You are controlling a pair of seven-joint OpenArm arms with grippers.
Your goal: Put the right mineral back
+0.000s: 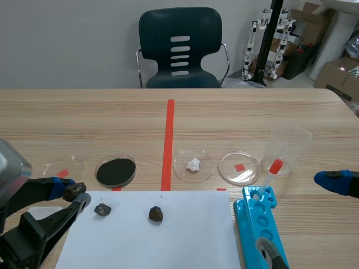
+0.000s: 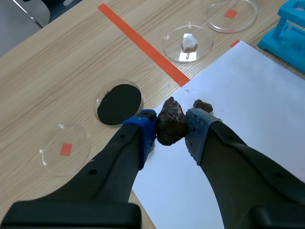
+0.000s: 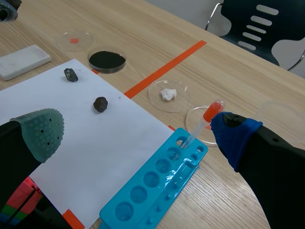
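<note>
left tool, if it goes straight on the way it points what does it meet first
Its held mineral would probably meet the white paper's edge; the black powder dish and small mineral lie to either side. Height unclear.

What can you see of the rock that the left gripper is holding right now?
The mineral chunk is a rough, lumpy, dark brown stone with rusty flecks and a matte, pitted surface, standing taller than wide. It is pinched between the blue dotted pads of the left gripper, one on each side. It is at the edge of the white paper nearest the dish of black powder. A smaller dark mineral piece lies just beyond it, apart. Nothing but the pads visibly touches it.
</note>
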